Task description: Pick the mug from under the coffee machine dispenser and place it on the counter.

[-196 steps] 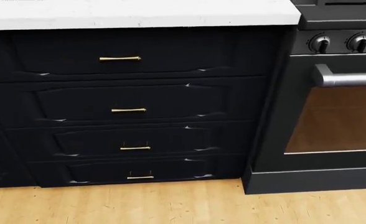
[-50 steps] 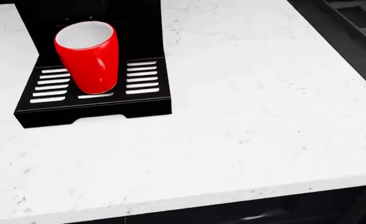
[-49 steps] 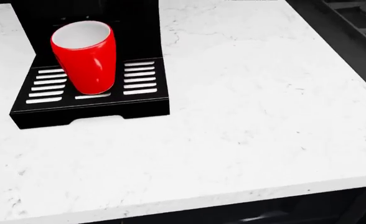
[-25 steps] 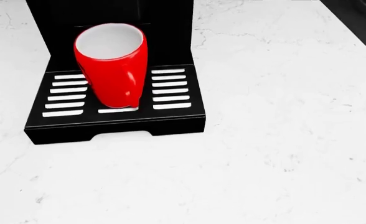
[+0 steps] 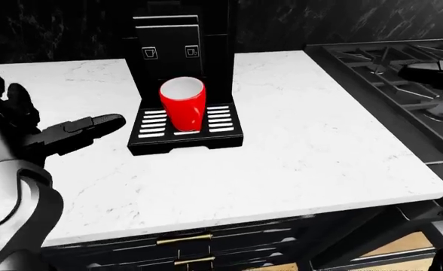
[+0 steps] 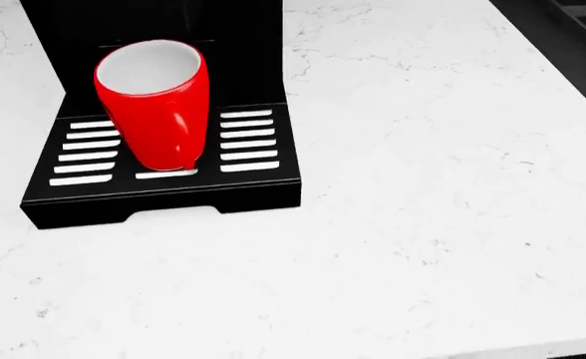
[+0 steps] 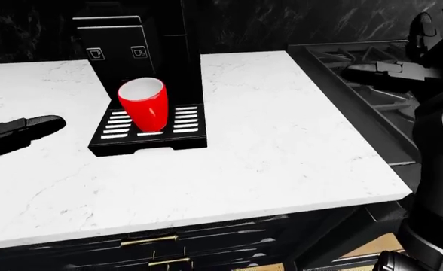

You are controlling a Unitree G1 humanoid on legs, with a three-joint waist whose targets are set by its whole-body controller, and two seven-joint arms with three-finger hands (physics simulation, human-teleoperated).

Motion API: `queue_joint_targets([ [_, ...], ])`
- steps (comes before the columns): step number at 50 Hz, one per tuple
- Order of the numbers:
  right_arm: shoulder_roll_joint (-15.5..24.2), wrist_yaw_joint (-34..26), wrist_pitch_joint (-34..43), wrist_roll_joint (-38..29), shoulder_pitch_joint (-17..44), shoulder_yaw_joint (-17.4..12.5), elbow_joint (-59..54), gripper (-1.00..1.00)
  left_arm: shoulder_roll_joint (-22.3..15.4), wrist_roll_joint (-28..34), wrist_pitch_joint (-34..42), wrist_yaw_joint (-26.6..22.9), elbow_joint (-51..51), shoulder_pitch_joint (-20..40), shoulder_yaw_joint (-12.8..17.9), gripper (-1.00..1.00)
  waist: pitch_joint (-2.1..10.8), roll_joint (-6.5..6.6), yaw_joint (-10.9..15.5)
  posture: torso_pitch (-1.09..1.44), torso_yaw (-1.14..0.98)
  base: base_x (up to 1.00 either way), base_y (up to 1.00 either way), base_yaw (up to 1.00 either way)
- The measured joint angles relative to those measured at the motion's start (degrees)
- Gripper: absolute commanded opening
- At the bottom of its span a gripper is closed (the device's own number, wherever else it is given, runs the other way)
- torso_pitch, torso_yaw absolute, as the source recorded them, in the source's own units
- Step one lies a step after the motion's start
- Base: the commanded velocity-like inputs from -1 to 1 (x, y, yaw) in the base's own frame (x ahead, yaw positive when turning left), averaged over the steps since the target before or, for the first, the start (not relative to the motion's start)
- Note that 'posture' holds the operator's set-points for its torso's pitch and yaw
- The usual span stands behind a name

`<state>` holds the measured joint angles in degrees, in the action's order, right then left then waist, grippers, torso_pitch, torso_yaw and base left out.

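A red mug [image 6: 153, 105] with a white inside stands upright on the slotted drip tray [image 6: 253, 161] of the black coffee machine [image 5: 177, 45], under its dispenser. My left hand [image 5: 101, 122] hangs open above the white counter [image 5: 297, 147], left of the tray and a short way from the mug, fingers pointing at the machine. Only its tip shows in the head view, at the left edge. My right hand [image 7: 366, 70] is open far to the right, over the stove, holding nothing.
A black stove [image 5: 387, 68] with grates borders the counter on the right. Dark drawers with brass handles [image 5: 184, 239] sit under the counter edge. A dark wall rises behind the machine.
The camera has moved: the whole head view shifted, so the machine and mug sit a little further left. The tip of my left hand now shows at the left edge.
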<state>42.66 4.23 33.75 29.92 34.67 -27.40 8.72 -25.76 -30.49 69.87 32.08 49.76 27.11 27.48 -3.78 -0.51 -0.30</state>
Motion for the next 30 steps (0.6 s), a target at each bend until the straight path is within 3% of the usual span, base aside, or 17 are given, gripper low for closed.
queue_joint_targets([
  [6,-0.05,-0.06,-0.13,-0.34,-0.06,-0.04,-0.27,1.00,4.92,5.86,2.34,1.49,2.85,-1.59,-3.35,1.00,0.16,-0.28,0.05,0.00,0.00,0.00,0.00,0.00],
  [13,0.49,0.07,-0.10,-0.40,0.05,-0.35,-0.51,1.00,11.69,14.01,6.14,1.73,6.94,-1.91,-9.99,1.00,0.41,-0.92,0.31,0.00,0.00,0.00,0.00,0.00],
  [19,0.36,0.22,-0.24,-0.57,-0.13,-0.25,-0.46,1.00,17.17,20.45,8.51,1.19,9.12,-1.68,-13.86,1.00,0.62,-1.35,0.42,0.00,0.00,0.00,0.00,0.00],
  [30,0.54,0.36,0.06,-0.52,0.22,-0.12,-0.88,1.00,22.79,28.77,9.96,1.43,7.67,1.82,-21.59,1.00,0.71,-2.06,0.68,0.00,0.00,0.00,0.00,0.00],
])
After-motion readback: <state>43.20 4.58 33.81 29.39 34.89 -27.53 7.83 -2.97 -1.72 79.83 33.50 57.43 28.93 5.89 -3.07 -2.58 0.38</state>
